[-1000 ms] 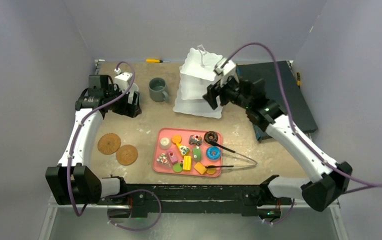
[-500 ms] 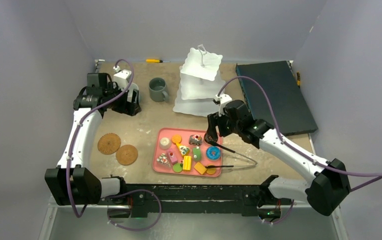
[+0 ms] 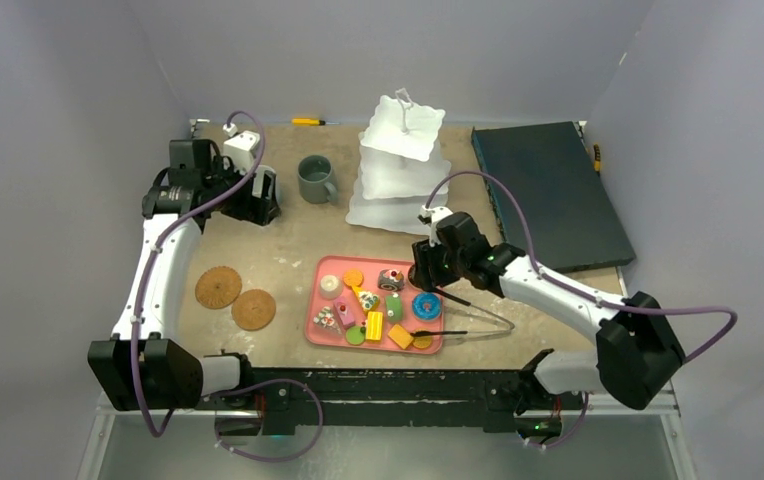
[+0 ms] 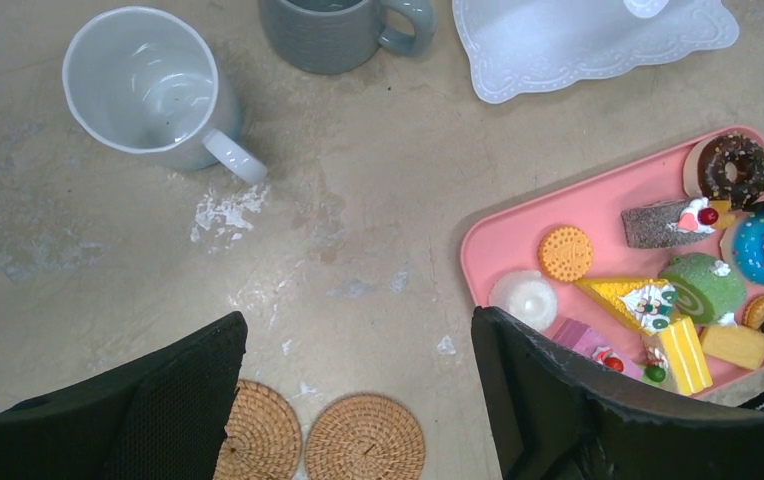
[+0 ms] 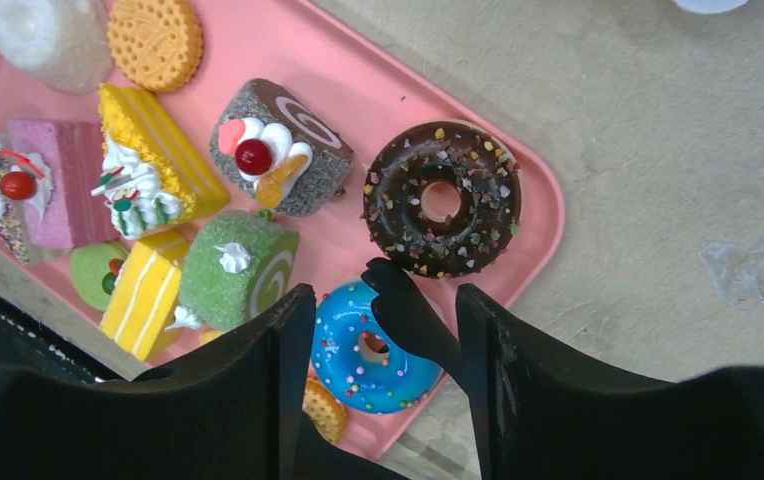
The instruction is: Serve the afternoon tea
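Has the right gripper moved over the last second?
Yes. The right gripper has come away from the white stand toward the near edge and now hangs over the pink tray's far right corner.

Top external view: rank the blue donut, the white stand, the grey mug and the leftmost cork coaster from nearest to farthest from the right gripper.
1. blue donut, on the tray, right beside the right gripper.
2. white stand, behind it.
3. grey mug, back left.
4. leftmost cork coaster, far left.

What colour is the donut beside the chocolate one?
Blue donut with coloured sprinkles; clearest in the right wrist view.
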`<state>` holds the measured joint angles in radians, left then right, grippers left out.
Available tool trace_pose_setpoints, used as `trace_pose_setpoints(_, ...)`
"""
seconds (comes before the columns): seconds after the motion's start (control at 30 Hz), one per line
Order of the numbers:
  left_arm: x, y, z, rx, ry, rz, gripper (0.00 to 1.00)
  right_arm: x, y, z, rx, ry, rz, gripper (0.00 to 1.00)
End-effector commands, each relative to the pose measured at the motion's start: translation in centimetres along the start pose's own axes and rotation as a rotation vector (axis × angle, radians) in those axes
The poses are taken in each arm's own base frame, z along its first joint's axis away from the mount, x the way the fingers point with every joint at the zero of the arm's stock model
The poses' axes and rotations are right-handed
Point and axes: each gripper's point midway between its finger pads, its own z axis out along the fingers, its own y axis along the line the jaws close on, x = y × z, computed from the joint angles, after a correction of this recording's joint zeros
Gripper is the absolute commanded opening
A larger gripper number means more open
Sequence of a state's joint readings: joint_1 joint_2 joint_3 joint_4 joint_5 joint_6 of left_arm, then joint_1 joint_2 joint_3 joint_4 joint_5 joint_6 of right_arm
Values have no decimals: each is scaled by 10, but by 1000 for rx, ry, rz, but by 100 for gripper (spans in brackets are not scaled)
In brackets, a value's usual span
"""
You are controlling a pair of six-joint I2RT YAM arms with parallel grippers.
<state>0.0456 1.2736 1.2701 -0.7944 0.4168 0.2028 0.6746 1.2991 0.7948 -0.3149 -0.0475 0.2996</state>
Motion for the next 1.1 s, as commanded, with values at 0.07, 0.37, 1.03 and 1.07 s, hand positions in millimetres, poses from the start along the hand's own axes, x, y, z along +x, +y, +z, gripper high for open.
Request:
trace_pose_setpoints(0.07,-17,-1,-9,-4,-46,30,82,3,7,10,-24,6,3,51)
trace_pose_setpoints(0.37,-22,-1,-10,-5,-52,34,82,11,5,19,-11,42,-9,31)
trace_pose_setpoints(1.03,-2,-29,-6,132,-33,6,80,-52,12,-30,22,-107,-129,0)
trace_pose_setpoints(1.07,-1,-37,-8,169,-35,20,80,-56,13,-34,22,-118,-133,0)
